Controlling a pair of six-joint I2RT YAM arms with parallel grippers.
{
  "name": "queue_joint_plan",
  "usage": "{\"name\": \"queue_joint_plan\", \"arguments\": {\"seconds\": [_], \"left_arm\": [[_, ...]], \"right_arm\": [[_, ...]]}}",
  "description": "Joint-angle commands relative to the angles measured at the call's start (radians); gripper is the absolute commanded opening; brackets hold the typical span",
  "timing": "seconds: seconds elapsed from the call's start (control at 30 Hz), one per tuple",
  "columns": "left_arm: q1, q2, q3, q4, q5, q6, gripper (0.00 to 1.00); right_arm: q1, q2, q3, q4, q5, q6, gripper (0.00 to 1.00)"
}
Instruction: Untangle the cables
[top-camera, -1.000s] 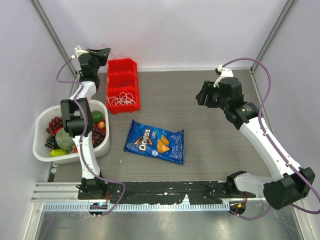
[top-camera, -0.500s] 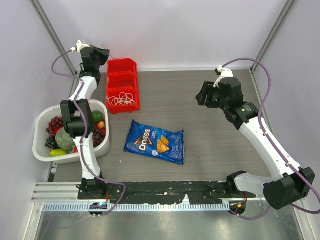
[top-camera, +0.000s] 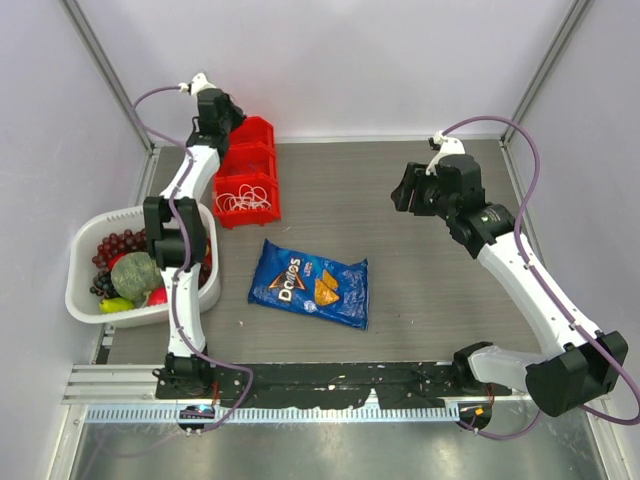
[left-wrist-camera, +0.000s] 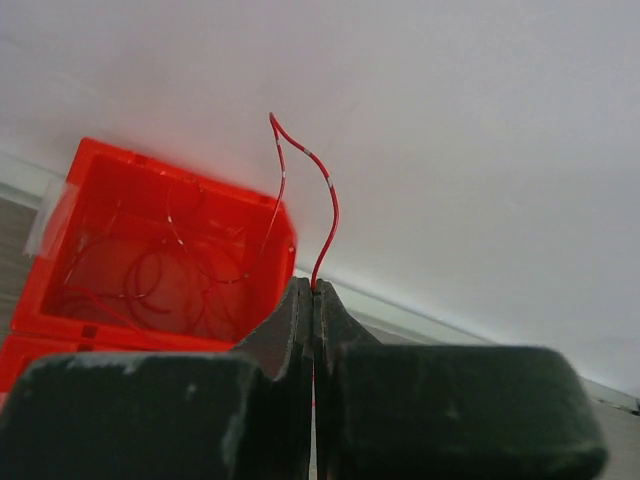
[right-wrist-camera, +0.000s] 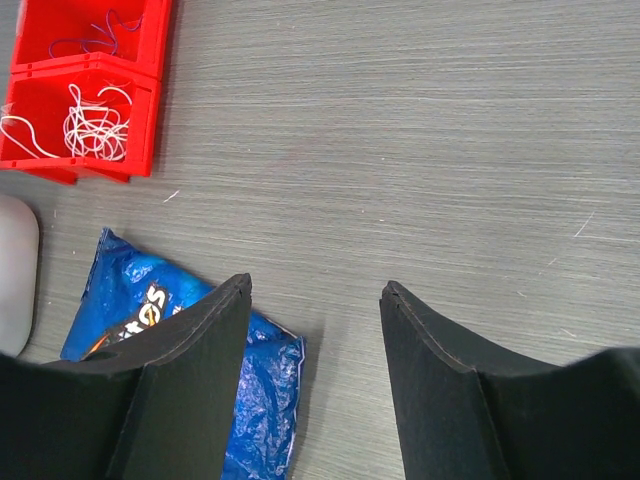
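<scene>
My left gripper (top-camera: 226, 112) is high over the far end of the red bins (top-camera: 246, 170). In the left wrist view it (left-wrist-camera: 315, 291) is shut on a thin red cable (left-wrist-camera: 327, 205) that curls up from the fingertips. More red cables (left-wrist-camera: 150, 285) lie in the bin's far compartment. White cables (top-camera: 243, 197) fill the near compartment, also in the right wrist view (right-wrist-camera: 92, 125). Bluish cables (right-wrist-camera: 95, 42) lie in the middle one. My right gripper (top-camera: 405, 190) is open and empty over the table, right of the bins; it shows in its wrist view (right-wrist-camera: 315, 287).
A blue chip bag (top-camera: 310, 283) lies mid-table, also under my right gripper's left finger (right-wrist-camera: 205, 385). A white basket (top-camera: 72, 290) of fruit stands at the left, close to the left arm. Walls close the back and sides.
My left gripper has swung right, from beyond the basket's far corner to over the far end of the red bins, still shut on the red cable. The right arm has not moved.
</scene>
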Motion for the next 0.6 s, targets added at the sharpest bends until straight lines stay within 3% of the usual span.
{"name": "queue_joint_plan", "arguments": {"seconds": [0.0,0.17,0.3,0.57], "left_arm": [[0.010,0.066,0.094,-0.112,-0.075,0.015,0.00],[0.007,0.078,0.110,-0.206,-0.183,-0.063,0.00],[0.013,0.049,0.019,-0.088,-0.167,-0.124,0.00],[0.036,0.055,0.024,0.046,-0.162,-0.201,0.00]], "right_arm": [[-0.007,-0.002,0.005,0.023,0.001,-0.001,0.60],[-0.009,0.003,0.005,0.022,0.001,0.000,0.60],[-0.007,0.004,0.005,0.023,0.001,0.003,0.60],[-0.010,0.007,0.008,0.020,0.003,-0.001,0.60]]}}
